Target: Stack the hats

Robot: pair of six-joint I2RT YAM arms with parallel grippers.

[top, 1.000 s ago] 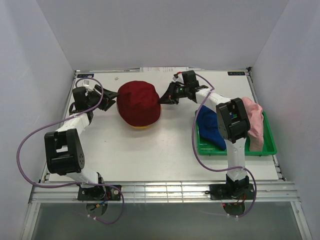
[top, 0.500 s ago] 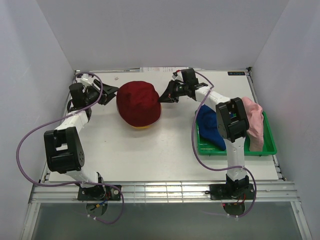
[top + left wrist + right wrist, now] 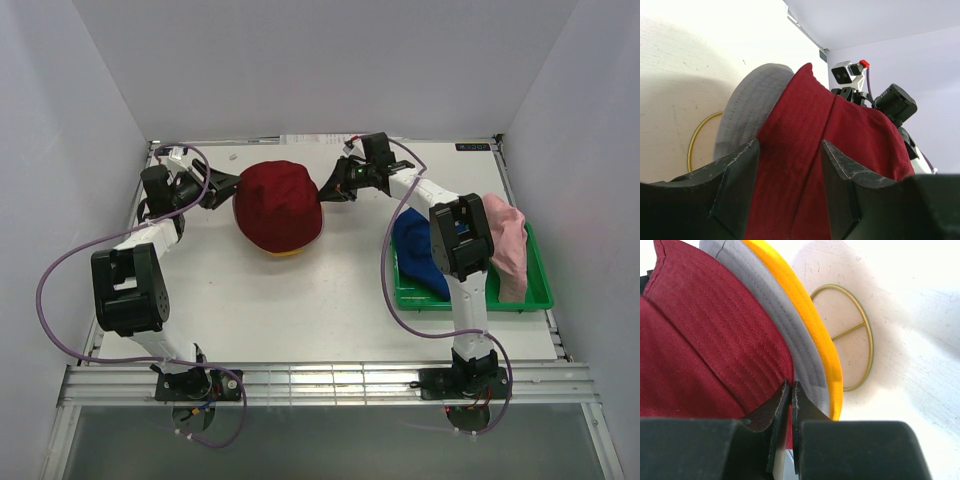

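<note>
Looks onto a white, scuffed tbl (image 3: 330, 300), boxed in by pale walls (image 3: 330, 70) on 3 sides, w/ a metal rail (image 3: 330, 376) at the near edge. Counts 5 hats, 1 per colour, plus 1 gold wire stand (image 3: 860, 340) and 1 green tray (image 3: 480, 302). Pinches brim of dark red hat (image 3: 277, 205) in right gripper (image 3: 790, 387), fingers together on the cloth. Shows grey hat (image 3: 785, 330), then yellow hat (image 3: 812, 330), nested just under that brim, w/ stand's ring beyond on the tbl. Holds left gripper (image 3: 790, 142) w/ fingers apart, red cloth right ahead betw. them, contact unclear, grey brim just past. Finds blue hat (image 3: 418, 255) & pink hat (image 3: 508, 250) in tray, well apart from right gripper, back along its own arm.
</note>
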